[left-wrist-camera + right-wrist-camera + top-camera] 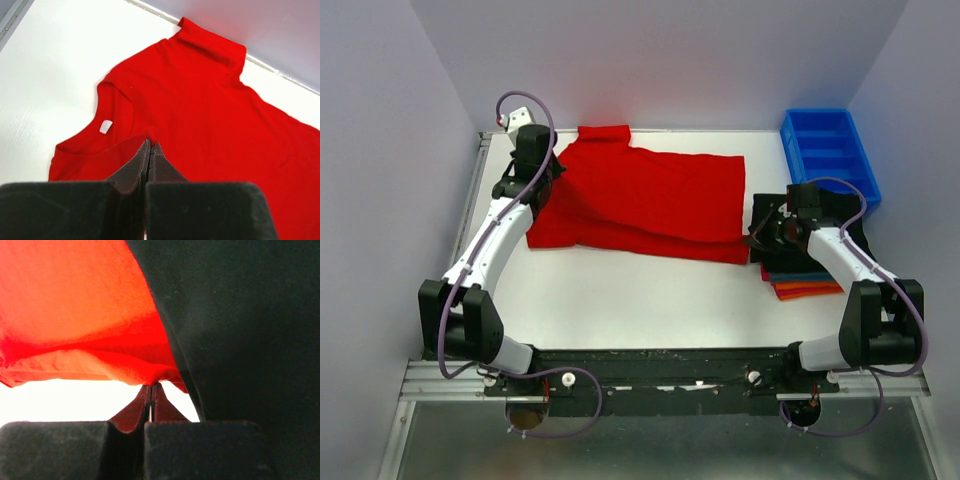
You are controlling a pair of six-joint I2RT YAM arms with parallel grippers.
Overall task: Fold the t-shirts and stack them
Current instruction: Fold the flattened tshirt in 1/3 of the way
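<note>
Folding stage: I held the red t-shirt (650, 195) pinched tight at collar by left end effector (150, 148) and at hem by right end effector (151, 388), next move likely a matched lift-and-fold.

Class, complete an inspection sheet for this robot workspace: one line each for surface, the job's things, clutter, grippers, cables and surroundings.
Surface: white table.
Job's things: red t-shirt spread across the back, partly folded; stack of folded shirts at the right, black on top, orange edges showing.
Clutter: blue bin in the far right corner.
Grippers: left gripper shut on the red t-shirt near its collar; right gripper shut on its edge beside the stack.
Cables: purple cables looping along both arms.
Surroundings: pale walls on three sides.
</note>
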